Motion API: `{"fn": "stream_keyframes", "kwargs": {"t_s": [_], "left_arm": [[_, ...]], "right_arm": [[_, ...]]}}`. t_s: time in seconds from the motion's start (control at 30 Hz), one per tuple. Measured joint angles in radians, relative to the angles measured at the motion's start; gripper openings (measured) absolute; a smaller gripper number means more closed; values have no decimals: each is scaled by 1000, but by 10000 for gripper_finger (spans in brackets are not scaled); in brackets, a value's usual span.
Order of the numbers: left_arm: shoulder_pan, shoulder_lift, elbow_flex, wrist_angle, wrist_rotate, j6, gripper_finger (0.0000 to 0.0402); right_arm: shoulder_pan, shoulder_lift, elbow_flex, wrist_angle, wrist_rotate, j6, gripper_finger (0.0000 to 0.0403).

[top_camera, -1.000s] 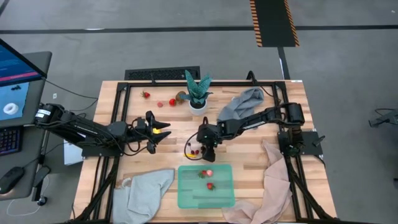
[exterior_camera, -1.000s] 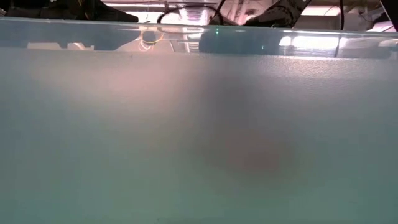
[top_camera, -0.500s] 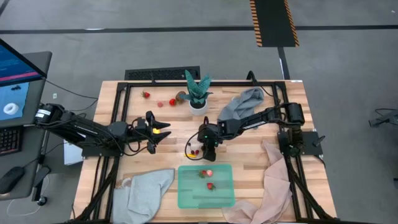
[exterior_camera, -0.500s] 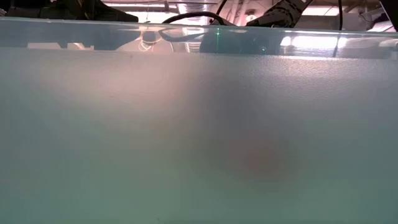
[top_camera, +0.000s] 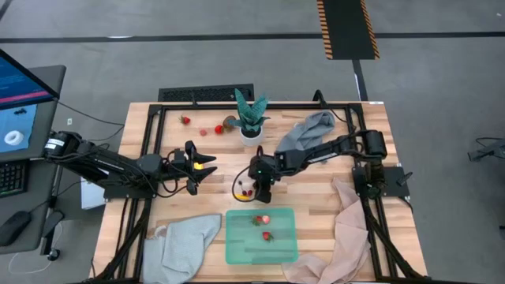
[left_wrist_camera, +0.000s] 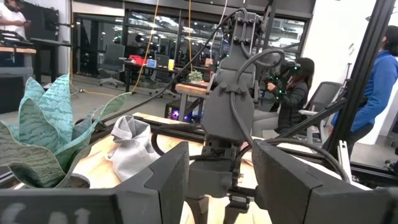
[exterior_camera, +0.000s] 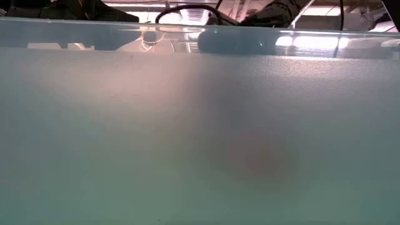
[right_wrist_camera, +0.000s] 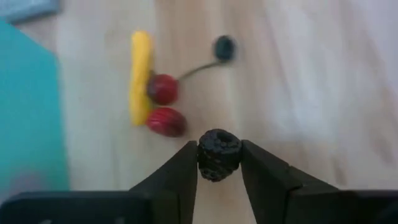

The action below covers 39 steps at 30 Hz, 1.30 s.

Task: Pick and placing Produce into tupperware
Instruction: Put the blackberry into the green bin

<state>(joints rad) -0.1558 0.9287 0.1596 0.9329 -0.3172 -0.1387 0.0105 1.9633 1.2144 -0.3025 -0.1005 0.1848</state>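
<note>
Right pincer point(right_wrist_camera: 219, 163) clamped on dark berry point(right_wrist_camera: 218, 154), I see it gripped between both fingers, just beyond far edge of tupperware point(top_camera: 261, 235). Beside berry on desk point(top_camera: 213, 189): yellow banana point(right_wrist_camera: 140, 74), two red pieces point(right_wrist_camera: 164, 104), small dark round piece on stem point(right_wrist_camera: 224, 47). Two strawberries point(top_camera: 264, 227) lie inside tupperware. Left pincer point(top_camera: 207, 167) waits well to left beyond tupperware, fingers apart, holding nothing. Potted plant point(top_camera: 251, 116) stands farther back from tupperware.
</note>
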Motion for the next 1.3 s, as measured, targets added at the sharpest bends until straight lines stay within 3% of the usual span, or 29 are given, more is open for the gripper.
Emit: {"fn": "stream_keyframes", "kwargs": {"t_s": [0.23,0.53,0.7,0.83,1.1,1.3], "left_arm": [[0,0,0,0,0,-4,167],[0,0,0,1,-5,-8,167],[0,0,0,1,-6,-12,167],[0,0,0,1,-6,-11,167],[0,0,0,0,-5,-11,167],[0,0,0,-6,-5,-8,167]], "right_arm": [[4,0,62,-70,47,-35,103],[57,-8,197,-196,50,-57,133],[123,-8,253,-224,49,-54,116],[180,-8,282,-221,64,-6,107],[288,-8,296,-199,142,115,129],[346,10,297,-151,174,197,115]]}}
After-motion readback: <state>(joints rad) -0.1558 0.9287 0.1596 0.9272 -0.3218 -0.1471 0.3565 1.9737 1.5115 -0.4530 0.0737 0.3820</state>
